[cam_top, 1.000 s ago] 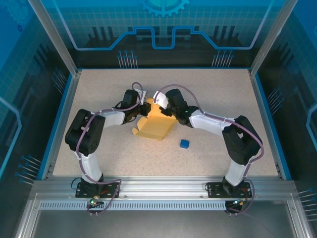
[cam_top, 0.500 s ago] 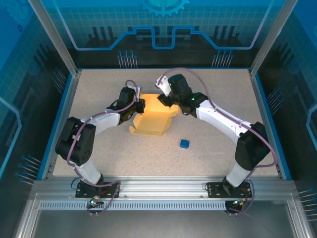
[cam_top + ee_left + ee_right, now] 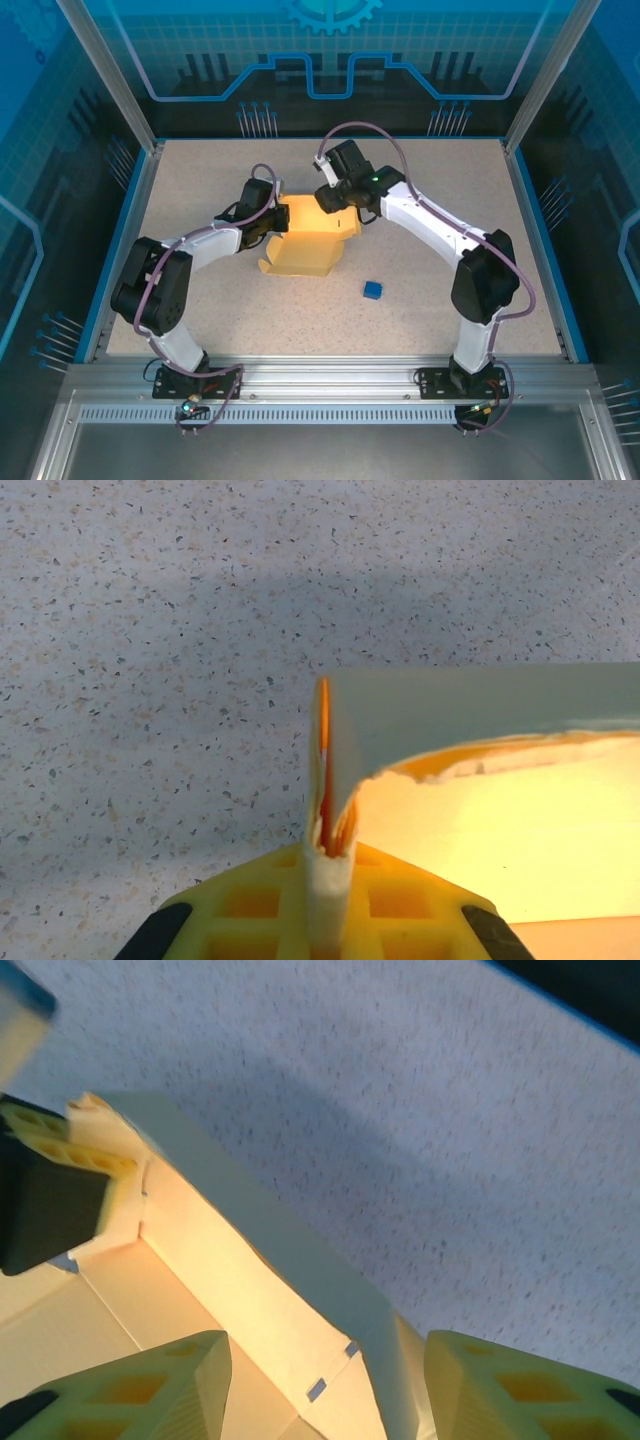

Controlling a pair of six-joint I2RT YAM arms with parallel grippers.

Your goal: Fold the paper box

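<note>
We count one paper box (image 3: 305,245), its nine-o'clock edge pinched by the left gripper (image 3: 278,215). The right gripper (image 3: 330,198) hangs at twelve, jaws apart. One blue cube (image 3: 373,290) lies at the box's four o'clock.

My left gripper (image 3: 328,868) is closed on a thin edge of the paper box (image 3: 480,715); the pale wall runs to the right from my fingers; the speckled table (image 3: 150,630) lies beyond it.
</note>
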